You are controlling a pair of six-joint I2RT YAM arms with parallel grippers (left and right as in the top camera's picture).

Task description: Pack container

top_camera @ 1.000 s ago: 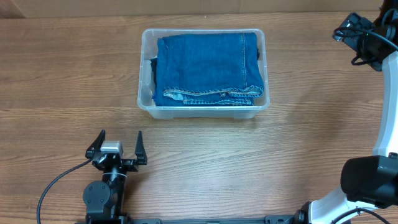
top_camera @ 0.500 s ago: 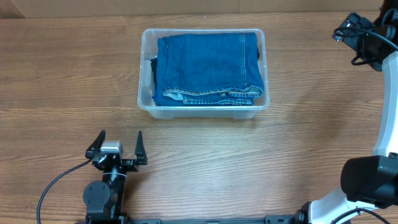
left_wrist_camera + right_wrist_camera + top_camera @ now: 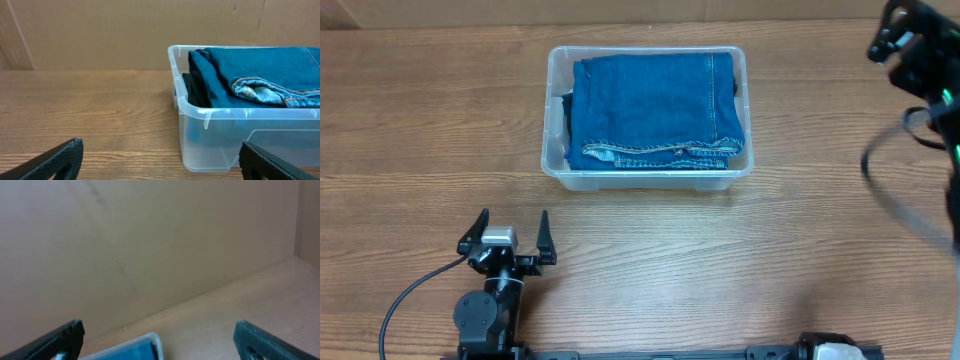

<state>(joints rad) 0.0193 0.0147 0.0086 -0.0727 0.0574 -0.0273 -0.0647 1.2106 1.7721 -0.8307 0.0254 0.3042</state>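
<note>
Container (image 3: 647,180) with folded jeans (image 3: 655,108) sits on surface (image 3: 420,130) well ahead of left hand (image 3: 513,228), spread wide, empty; right hand (image 3: 159,330), off to its right, likewise gapes, holding nothing

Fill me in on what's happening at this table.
Nothing is being handled right now. A clear plastic container sits on the wooden table with folded blue jeans filling most of it and a dark item tucked along their left side. The left end effector is open and empty near the table's front edge, short of the container. The right end effector is open too, off at the far right and motion-blurred, holding nothing.
</note>
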